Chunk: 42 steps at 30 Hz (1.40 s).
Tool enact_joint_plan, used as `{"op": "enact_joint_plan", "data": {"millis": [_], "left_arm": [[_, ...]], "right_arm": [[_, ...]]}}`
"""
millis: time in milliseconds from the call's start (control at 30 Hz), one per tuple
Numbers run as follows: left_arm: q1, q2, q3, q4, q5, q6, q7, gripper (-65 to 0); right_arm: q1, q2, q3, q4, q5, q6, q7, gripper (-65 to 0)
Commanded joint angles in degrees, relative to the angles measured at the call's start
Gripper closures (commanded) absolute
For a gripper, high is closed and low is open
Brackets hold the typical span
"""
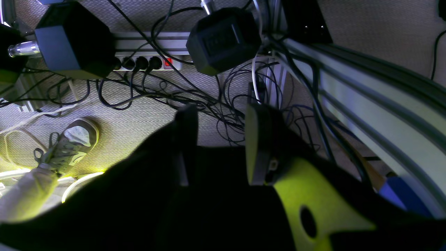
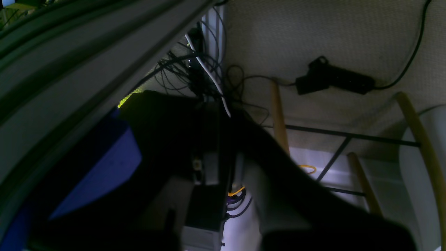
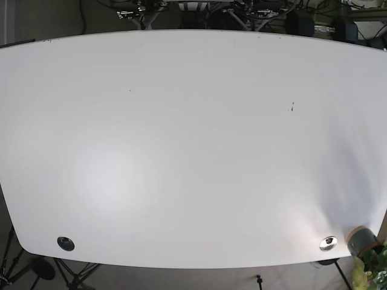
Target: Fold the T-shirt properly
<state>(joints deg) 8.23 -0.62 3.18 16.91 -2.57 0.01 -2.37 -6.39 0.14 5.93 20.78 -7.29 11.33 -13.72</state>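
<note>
No T-shirt lies on the white table (image 3: 193,151) in the base view. My left gripper (image 1: 219,143) hangs beside the table edge (image 1: 376,104), over the carpet. Its two fingers (image 1: 257,143) stand a little apart with nothing between them. My right gripper (image 2: 228,167) also hangs below table level in dim light, and a narrow gap shows between its fingers (image 2: 209,153). A blue shape (image 2: 97,174) lies under the table edge; it also shows in the left wrist view (image 1: 400,197). I cannot tell whether it is the shirt.
Cables (image 1: 195,94), a power strip (image 1: 146,62) and two black dumbbell heads (image 1: 223,38) lie on the carpet. A shoe (image 1: 69,146) is at the left. Wooden chair legs (image 2: 278,115) stand by my right gripper. Parts of both arms show beyond the table's far edge.
</note>
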Motion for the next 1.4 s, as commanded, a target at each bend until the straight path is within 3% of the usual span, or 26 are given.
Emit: {"op": "enact_joint_plan", "data": {"millis": [0, 233, 467, 1000, 1367], "left_arm": [[0.6, 0.0, -0.3, 0.4, -0.5, 0.1, -0.8, -20.9], [0.4, -0.2, -0.2, 0.2, -0.3, 0.4, -0.5, -20.6], [0.4, -0.8, -0.3, -0.2, -0.6, 0.4, -0.4, -21.0], [1.3, -1.4, -0.3, -0.2, -0.7, 0.4, -0.4, -21.0], [6.2, -1.6, -0.5, 3.4, -0.8, 0.4, -2.3, -21.0]], "right_arm": [[-0.8, 0.2, -0.2, 0.4, 0.3, 0.4, 0.0, -5.4], [-0.6, 0.2, -0.2, 0.4, 0.1, 0.16, 0.0, -5.4], [0.7, -0.3, -0.4, 0.0, -0.1, -0.04, 4.0, -6.2], [0.0, -0.1, -0.4, 0.4, -0.1, -0.21, 4.1, -5.9], [-7.3, 0.1, -0.4, 7.8, -0.4, -0.21, 4.9, -5.9]]}}
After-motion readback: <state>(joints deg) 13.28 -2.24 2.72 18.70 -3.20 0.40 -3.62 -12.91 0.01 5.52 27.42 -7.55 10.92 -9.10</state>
